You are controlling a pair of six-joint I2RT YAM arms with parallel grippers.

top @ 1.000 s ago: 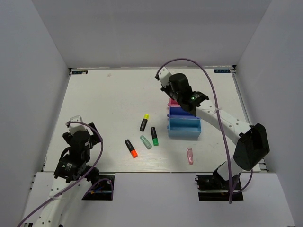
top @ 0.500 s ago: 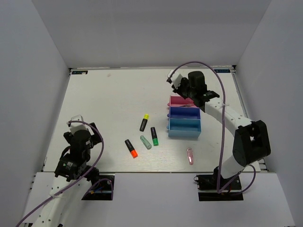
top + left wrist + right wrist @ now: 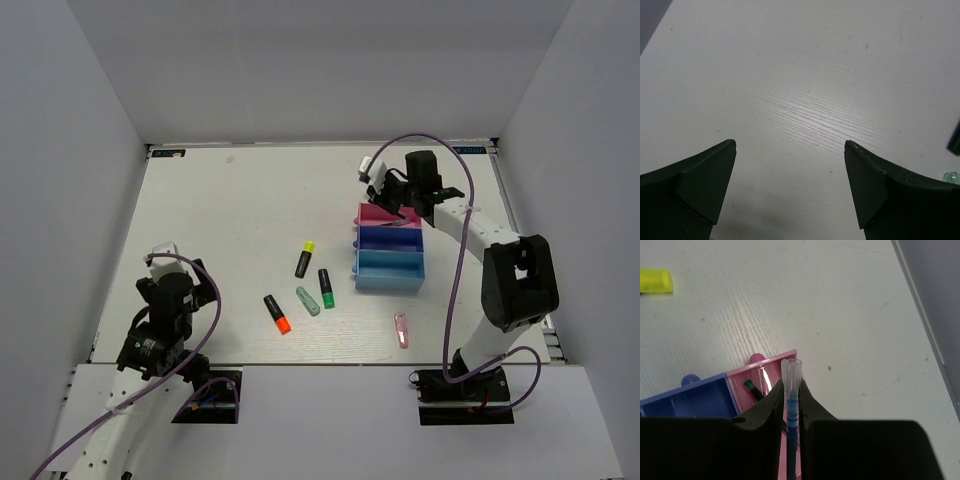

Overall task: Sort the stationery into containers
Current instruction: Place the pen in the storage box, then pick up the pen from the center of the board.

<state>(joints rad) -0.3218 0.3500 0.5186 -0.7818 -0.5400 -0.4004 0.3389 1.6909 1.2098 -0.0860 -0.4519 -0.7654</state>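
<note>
My right gripper [image 3: 791, 385] is shut on a thin blue pen [image 3: 791, 407] with a clear cap and holds it over the far end of the pink tray [image 3: 742, 377]. Another pen with a green end [image 3: 753, 389] lies in that tray. The dark blue tray [image 3: 685, 400] is beside it. In the top view the right gripper [image 3: 397, 196] is above the pink tray [image 3: 376, 215], with the dark blue tray [image 3: 390, 239] and light blue tray [image 3: 389, 269] nearer. Yellow [image 3: 305, 259], green [image 3: 326, 288] and orange [image 3: 277, 313] highlighters, a pale green stick [image 3: 308, 301] and a pink clip [image 3: 402, 329] lie on the table. My left gripper [image 3: 790, 150] is open and empty.
White walls close in the table [image 3: 240, 210] on the left, back and right. The right arm's purple cable [image 3: 455, 270] loops over the right side. The left arm [image 3: 165, 320] is at the near left corner, away from the items.
My right gripper has turned and come down lower over the far end of the pink tray. The left arm has barely moved.
</note>
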